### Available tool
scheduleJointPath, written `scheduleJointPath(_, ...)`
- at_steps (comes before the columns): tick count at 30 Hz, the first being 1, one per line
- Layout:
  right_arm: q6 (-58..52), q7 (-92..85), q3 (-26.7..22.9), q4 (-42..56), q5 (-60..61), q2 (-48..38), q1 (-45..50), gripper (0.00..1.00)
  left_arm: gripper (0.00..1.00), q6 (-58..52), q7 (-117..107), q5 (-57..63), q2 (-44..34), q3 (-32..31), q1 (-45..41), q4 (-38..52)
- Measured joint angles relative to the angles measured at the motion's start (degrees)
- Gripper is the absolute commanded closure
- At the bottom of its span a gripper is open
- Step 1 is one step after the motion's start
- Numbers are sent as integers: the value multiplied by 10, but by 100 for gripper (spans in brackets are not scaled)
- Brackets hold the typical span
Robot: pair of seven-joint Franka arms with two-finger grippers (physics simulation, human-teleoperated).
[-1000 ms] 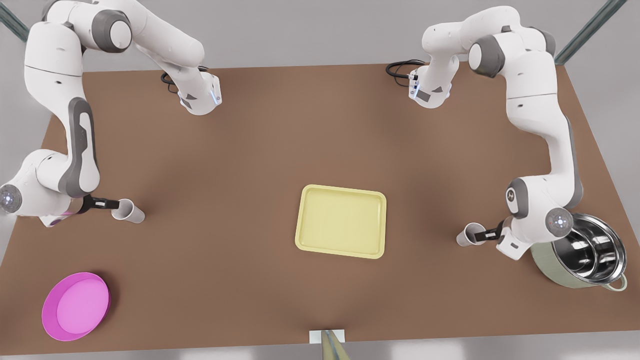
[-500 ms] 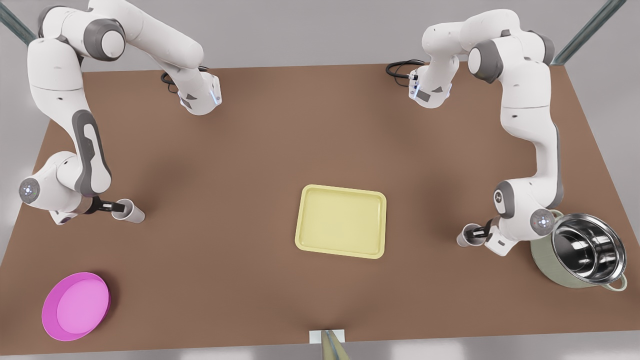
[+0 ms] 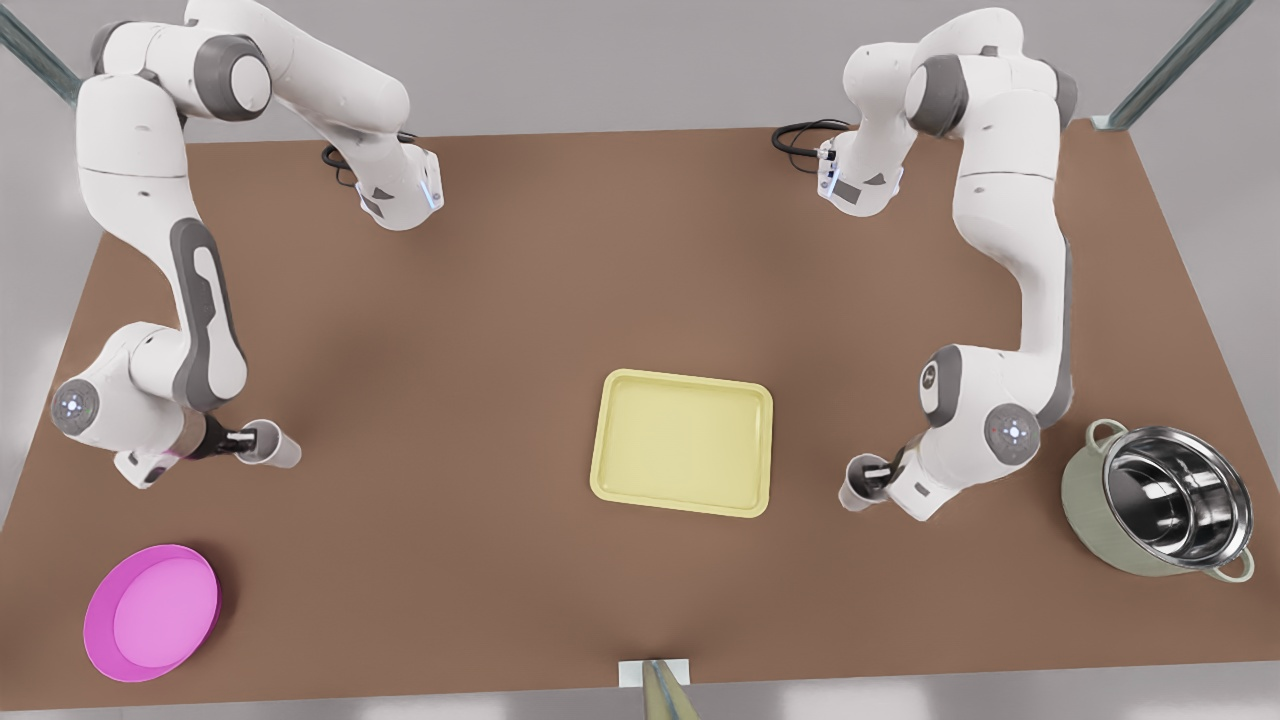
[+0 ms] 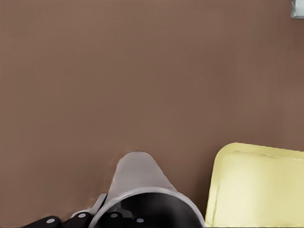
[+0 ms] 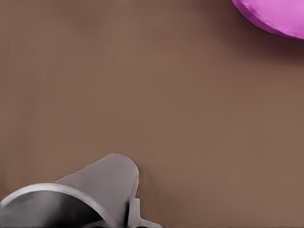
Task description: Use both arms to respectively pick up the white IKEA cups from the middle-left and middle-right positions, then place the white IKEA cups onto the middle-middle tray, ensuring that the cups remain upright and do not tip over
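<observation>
- Tray (image 3: 683,442): pale yellow, low rim, mid-surface (image 3: 500,300); bare brown room on all sides.
- Left pincer (image 3: 872,473): on the tray's front-view right, near its edge, clenched on the rim of a white cup (image 3: 856,493), which stands upright.
- Right pincer (image 3: 240,440): well off the tray's front-view left, clenched on the second cup (image 3: 275,452).
- Plate (image 3: 150,612): magenta, beyond the second cup from the tray.
- Pot (image 3: 1160,500): steel, beyond the left pincer from the tray.
</observation>
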Motion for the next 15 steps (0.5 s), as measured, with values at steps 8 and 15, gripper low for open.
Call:
scheduleJointPath(8, -2, -13, 0, 131, 21, 43, 281, 79, 74, -31, -142, 0, 62, -81, -68, 10)
scheduleJointPath(15, 22, 2, 0, 217, 77, 111, 409, 79, 35, -2, -231, -5, 90, -86, -67, 10)
